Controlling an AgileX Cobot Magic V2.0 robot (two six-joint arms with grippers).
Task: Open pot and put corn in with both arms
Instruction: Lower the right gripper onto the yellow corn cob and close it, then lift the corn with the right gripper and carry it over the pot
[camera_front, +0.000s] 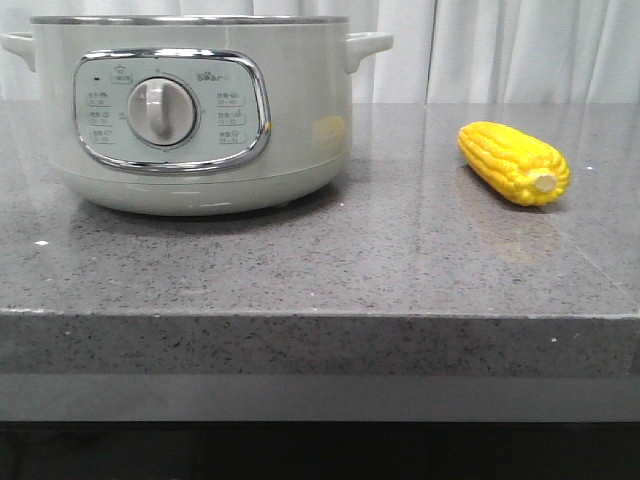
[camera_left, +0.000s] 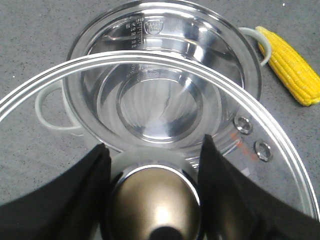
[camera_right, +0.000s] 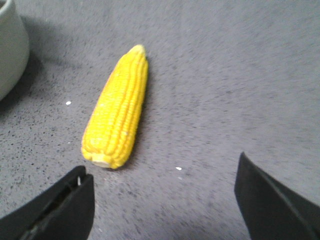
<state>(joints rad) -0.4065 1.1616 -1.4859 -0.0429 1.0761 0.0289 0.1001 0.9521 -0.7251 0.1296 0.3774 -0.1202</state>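
The pale grey-green pot (camera_front: 200, 120) stands on the left of the counter, its dial panel facing me. In the left wrist view the pot (camera_left: 190, 30) is open, its steel bowl bare inside. My left gripper (camera_left: 154, 145) is shut on the metal knob (camera_left: 155, 200) of the glass lid (camera_left: 150, 56) and holds the lid above the pot, shifted off its centre. The yellow corn (camera_front: 513, 162) lies on the counter right of the pot; it also shows in the left wrist view (camera_left: 290, 65). My right gripper (camera_right: 161, 165) is open above the counter, just short of the corn's (camera_right: 117, 112) stub end. Neither arm shows in the front view.
The grey speckled counter (camera_front: 330, 270) ends in a front edge close to me. White curtains (camera_front: 520, 50) hang behind it. The pot's side (camera_right: 7, 45) shows at the edge of the right wrist view, a hand's width from the corn's tip.
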